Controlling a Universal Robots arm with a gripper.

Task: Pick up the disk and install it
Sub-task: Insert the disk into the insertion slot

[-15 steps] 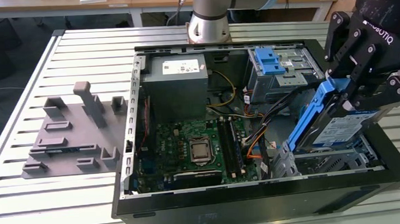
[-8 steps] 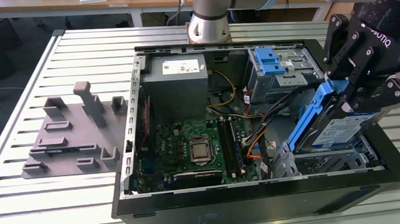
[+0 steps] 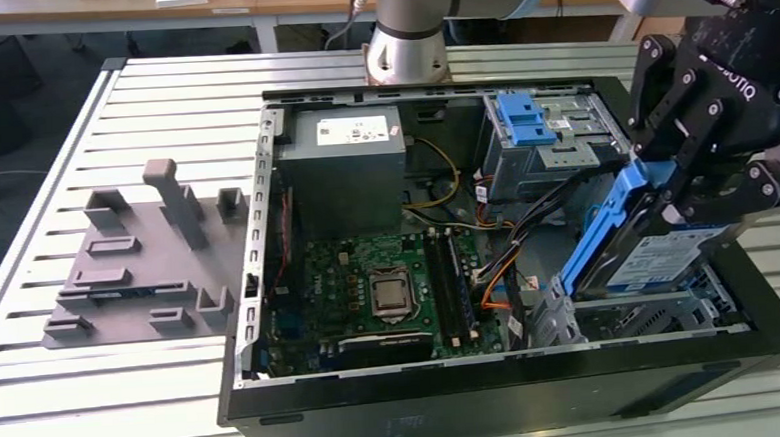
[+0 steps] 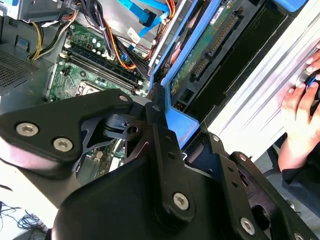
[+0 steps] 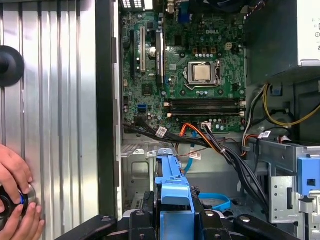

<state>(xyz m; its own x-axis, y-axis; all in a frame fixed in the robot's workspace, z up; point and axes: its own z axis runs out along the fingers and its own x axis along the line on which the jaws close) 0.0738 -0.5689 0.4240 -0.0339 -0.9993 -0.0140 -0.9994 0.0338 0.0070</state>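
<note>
Gripper (image 3: 704,194) is clamped on the disk (image 3: 656,253), pinching the edge of its blue carrier (image 5: 172,186). Disk is tilted, not flat. Its low end is down in the drive cage (image 3: 635,316), in the corner of the PC case (image 3: 506,385) on the exterior view's right; its high end is up in the jaws. Label side faces up in the exterior view, and the second wrist view shows the green circuit-board underside. Not seated yet.

Case lies open on its side on the slatted metal table (image 3: 156,91). Inside is the motherboard (image 3: 366,280) with a bare CPU in its socket (image 5: 202,73). The grey power supply (image 3: 354,165) sits toward the far wall. A blue latch (image 3: 529,121) is on the upper bay, near the supply on the exterior view's right. A cable bundle (image 5: 215,145) runs between board and cage, close to the disk.

A grey fixture block (image 3: 139,262) sits on the table, well apart from the case on the exterior view's left. A person's hand (image 5: 15,200) rests on the table just outside the case wall, on a small round thing; can't tell what.
</note>
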